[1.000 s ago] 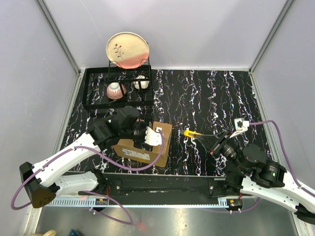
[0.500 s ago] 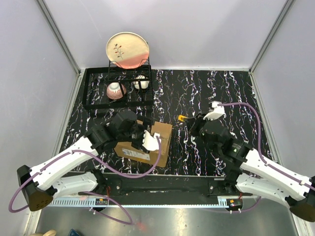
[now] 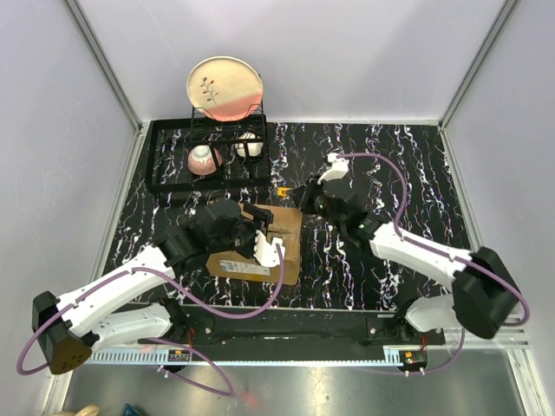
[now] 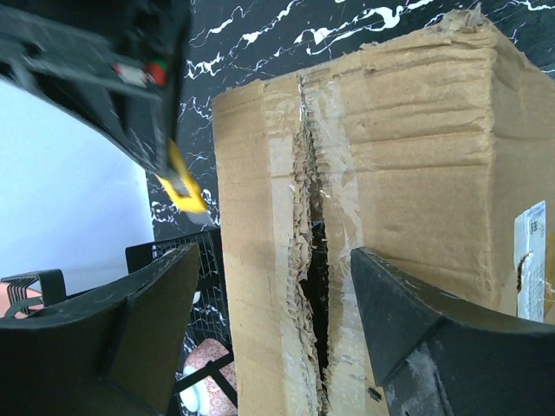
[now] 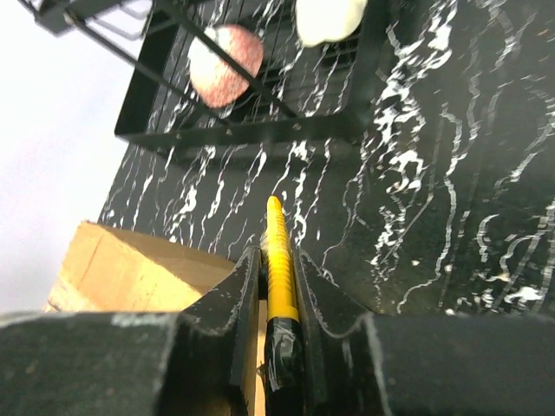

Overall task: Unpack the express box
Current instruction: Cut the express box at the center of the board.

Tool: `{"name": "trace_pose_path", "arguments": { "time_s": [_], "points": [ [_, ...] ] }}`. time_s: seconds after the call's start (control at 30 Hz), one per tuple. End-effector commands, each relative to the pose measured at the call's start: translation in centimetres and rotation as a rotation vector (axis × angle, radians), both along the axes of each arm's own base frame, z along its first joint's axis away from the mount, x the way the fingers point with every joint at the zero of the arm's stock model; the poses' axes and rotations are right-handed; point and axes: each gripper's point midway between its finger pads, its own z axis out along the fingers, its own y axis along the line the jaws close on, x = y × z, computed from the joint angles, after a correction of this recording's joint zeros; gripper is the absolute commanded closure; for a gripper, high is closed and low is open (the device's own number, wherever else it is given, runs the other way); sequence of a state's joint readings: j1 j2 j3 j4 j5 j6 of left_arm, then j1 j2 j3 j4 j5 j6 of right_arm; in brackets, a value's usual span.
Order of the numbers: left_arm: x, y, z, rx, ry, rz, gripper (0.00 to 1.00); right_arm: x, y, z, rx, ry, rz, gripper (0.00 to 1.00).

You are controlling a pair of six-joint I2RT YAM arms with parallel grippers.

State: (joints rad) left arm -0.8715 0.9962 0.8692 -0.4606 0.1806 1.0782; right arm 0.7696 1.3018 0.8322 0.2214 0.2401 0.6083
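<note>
The express box [image 3: 264,251] is a brown carton lying on the black marbled table, its top tape seam [image 4: 310,260] torn open into a ragged slit. My left gripper [image 3: 263,236] is open just above the box top, with its fingers [image 4: 147,321] on either side of the seam. My right gripper [image 3: 301,196] is shut on a yellow utility knife [image 3: 284,190]. The knife tip [image 5: 275,212] points past the box's far corner [image 5: 130,269]. The knife also shows in the left wrist view [image 4: 184,182], beyond the box's far edge.
A black dish rack [image 3: 208,156] stands at the back left with a pink bowl [image 3: 203,159], a white cup [image 3: 247,144] and an upright plate [image 3: 225,87]. Grey walls enclose the table on three sides. A white label [image 3: 244,268] is on the box's near side.
My right arm has swung left and away from me, carrying the knife from the right of the table to the box's far end. The left gripper and box have shifted slightly.
</note>
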Motion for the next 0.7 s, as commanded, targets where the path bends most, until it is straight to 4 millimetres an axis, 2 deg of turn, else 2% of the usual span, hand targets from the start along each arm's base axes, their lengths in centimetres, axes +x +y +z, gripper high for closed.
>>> {"name": "trace_pose_path", "arguments": {
  "time_s": [0.0,0.07,0.13,0.23,0.67],
  "points": [
    [-0.4,2.1,-3.2,0.116,0.035,0.028,0.25,0.6,5.1,2.7,0.128,-0.066,0.191,1.0],
    [-0.6,2.0,-3.0,0.113,0.032,0.018,0.25,0.1,6.4,2.6,0.16,-0.06,0.259,1.0],
    [-0.8,2.0,-2.7,0.107,0.037,0.01,0.26,-0.3,7.4,1.6,0.169,-0.041,0.313,1.0],
    [-1.3,2.0,-2.6,0.105,0.045,-0.005,0.27,-0.9,8.1,1.2,0.189,-0.047,0.364,1.0],
    [-1.4,2.8,-3.2,0.138,0.036,0.001,0.29,-4.8,6.5,-2.4,0.228,0.116,0.406,1.0]
  ]
}}
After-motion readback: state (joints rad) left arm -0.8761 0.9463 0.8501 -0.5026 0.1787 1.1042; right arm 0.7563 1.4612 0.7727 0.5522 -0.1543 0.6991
